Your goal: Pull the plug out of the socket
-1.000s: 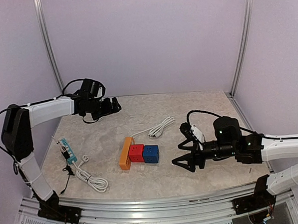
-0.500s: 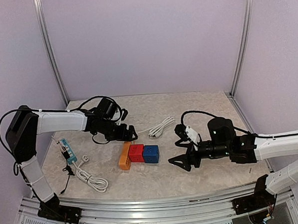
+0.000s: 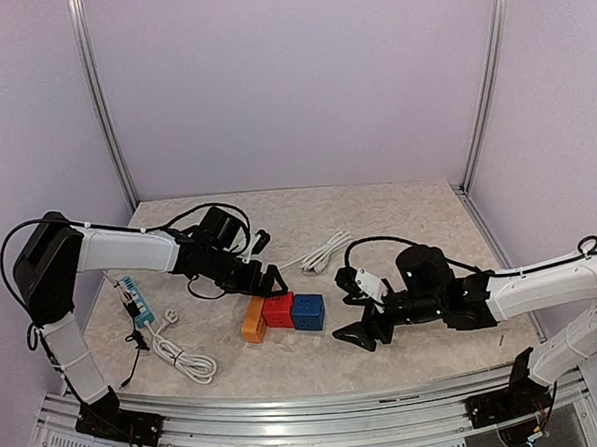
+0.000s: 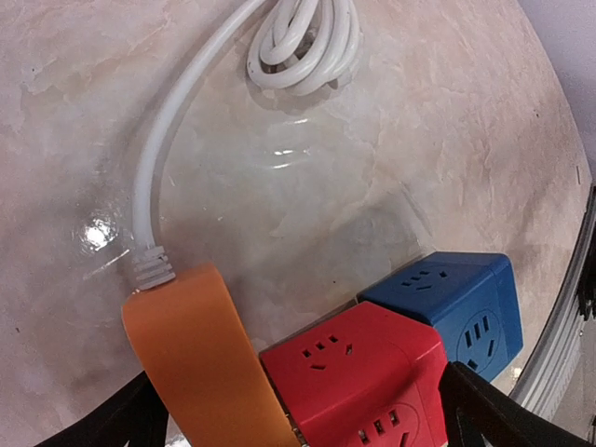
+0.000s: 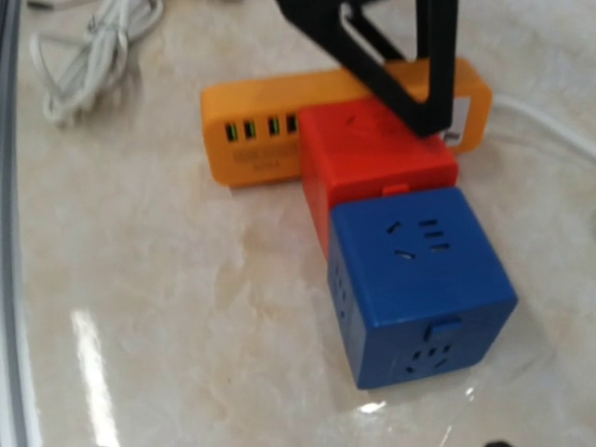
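An orange socket strip point(image 3: 253, 320) lies mid-table, its white cord point(image 4: 149, 186) leaving one end. A red cube plug point(image 3: 279, 311) is joined to the strip's side, and a blue cube point(image 3: 307, 311) is joined to the red one. My left gripper point(image 3: 272, 282) hangs open right over them; in the left wrist view its fingers point(image 4: 484, 410) straddle the orange strip point(image 4: 209, 363) and red cube point(image 4: 363, 372), gripping nothing. My right gripper point(image 3: 343, 309) is open just right of the blue cube point(image 5: 414, 279). Its own fingertips are out of the right wrist view.
The orange strip's cord ends in a coil point(image 3: 325, 252) behind the blocks. A teal power strip point(image 3: 134, 297) with its own white coiled cable point(image 3: 180, 355) lies at the left. The left gripper's black fingers point(image 5: 391, 56) show above the red cube point(image 5: 377, 154).
The left arm has swung from the back left corner down over the orange strip and red cube. The right gripper has moved left towards the blue cube. Both stayed open.
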`<control>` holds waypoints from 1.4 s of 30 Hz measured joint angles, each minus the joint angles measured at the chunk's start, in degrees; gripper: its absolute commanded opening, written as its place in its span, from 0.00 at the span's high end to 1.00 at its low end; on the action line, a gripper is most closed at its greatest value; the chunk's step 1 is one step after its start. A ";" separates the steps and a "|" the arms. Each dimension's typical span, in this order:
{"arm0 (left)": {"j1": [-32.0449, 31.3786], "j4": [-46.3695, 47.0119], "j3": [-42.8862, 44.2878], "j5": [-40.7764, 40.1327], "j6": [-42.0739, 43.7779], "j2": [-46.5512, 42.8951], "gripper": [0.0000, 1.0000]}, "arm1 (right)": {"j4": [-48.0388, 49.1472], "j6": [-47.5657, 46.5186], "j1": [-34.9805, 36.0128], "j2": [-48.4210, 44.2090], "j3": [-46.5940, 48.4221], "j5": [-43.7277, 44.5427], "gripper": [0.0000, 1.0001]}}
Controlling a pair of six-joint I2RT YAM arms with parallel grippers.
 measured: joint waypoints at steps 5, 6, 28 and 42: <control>-1.51 -0.22 0.00 -0.98 0.04 -0.02 0.01 | 0.44 -1.53 -0.57 6.12 1.46 -0.04 0.21; -1.79 -0.35 0.02 -1.33 0.07 -0.02 0.01 | 0.50 -1.79 -0.70 7.50 2.16 -0.09 0.21; -2.75 -1.73 -0.35 4.26 6.84 -0.02 0.01 | 1.07 -14.05 -4.98 23.10 14.38 -6.80 0.26; -4.55 -2.08 -0.26 1.97 4.15 0.00 0.01 | -2.14 -14.60 -5.09 27.67 17.20 -10.14 0.46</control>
